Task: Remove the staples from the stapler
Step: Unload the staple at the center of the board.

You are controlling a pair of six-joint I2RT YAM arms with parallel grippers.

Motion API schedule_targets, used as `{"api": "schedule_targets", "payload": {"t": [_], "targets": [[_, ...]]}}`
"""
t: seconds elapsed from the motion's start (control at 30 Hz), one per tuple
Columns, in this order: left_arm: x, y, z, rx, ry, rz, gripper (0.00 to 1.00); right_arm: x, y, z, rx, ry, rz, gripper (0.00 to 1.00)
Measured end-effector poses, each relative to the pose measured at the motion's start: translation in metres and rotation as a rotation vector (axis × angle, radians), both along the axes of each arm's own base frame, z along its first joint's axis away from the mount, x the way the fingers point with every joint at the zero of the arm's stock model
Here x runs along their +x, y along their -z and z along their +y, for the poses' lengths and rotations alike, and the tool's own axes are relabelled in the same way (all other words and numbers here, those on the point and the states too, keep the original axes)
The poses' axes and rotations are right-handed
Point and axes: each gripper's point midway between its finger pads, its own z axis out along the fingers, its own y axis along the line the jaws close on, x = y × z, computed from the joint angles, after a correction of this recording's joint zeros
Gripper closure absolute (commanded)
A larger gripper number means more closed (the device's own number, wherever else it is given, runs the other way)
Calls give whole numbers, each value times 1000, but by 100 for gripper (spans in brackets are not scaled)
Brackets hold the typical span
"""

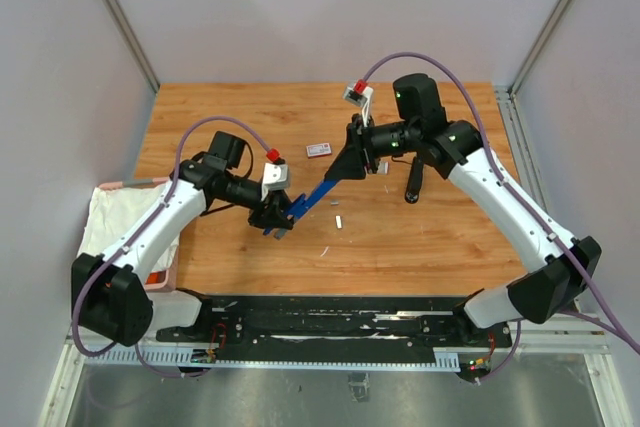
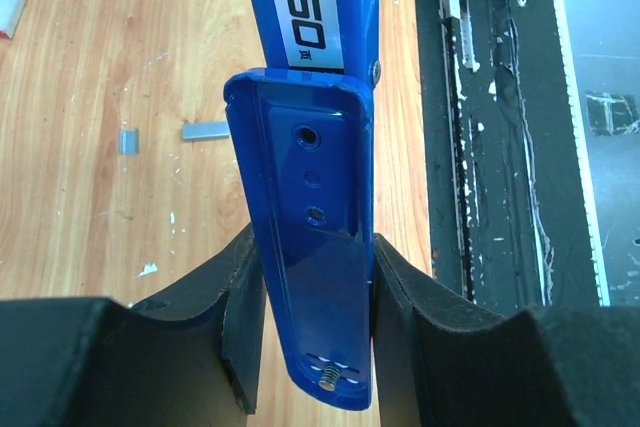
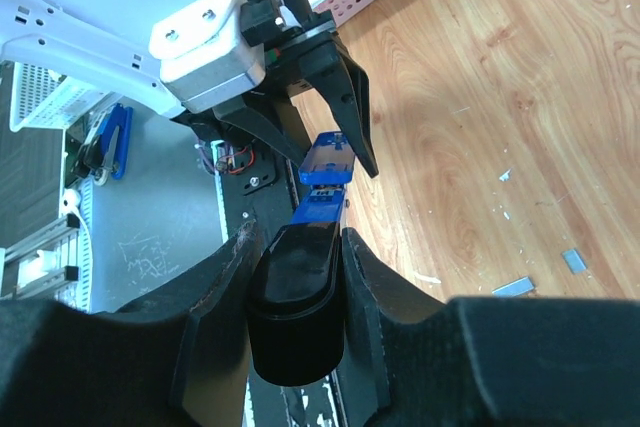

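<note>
- Two arms share one load: the left gripper [image 1: 280, 219], nearest the table's front edge, is clamped on the blue base end of the stapler [image 1: 312, 197], its pads pressing the two long side walls.
- From there the stapler hangs clear of the table [image 1: 430, 237]. Its long axis runs diagonally away from the left arm, rising toward the far right.
- It looks stiff and fairly weighty for its size, with glossy paint that could slip. Flat side walls near an end, as held now, seem the sound place to hold it.
- Just beyond and below it, loose staples [image 1: 338, 220] lie flat on the wood, apart from each other and touching nothing else. One short bar lies roughly crosswise to the stapler's axis.
- They would be featherlight and brittle at the joins, and hard to pinch off a flat board. A grip across the long sides seems best.
- Farther on, the right gripper [image 1: 347, 164] is closed on the stapler's black handle end.
- I cannot see whether the magazine holds more staples.
- Farthest back, a red-and-white box [image 1: 318, 149] lies on the wood, well clear of both grippers.
</note>
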Motion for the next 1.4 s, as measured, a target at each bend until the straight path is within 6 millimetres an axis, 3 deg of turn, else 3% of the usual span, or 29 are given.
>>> {"api": "schedule_targets", "payload": {"t": [0.33,0.57,1.07,1.27,1.4], "targets": [[10,4,-4,11,8,42,49,6,-1,5,-17,10,-40,99],[0,7,-13,2,46,97,32,-3,-21,21,58,-73,-127,99],[10,-1,-8,13,-36,-6,13,-9,-21,23,62,-104,-146,99],[19,2,-2,40,-102,-40,0,-10,-17,24,40,-108,-178,99],[25,-3,2,39,-132,-70,2,-8,-14,23,28,-100,-189,99]]}}
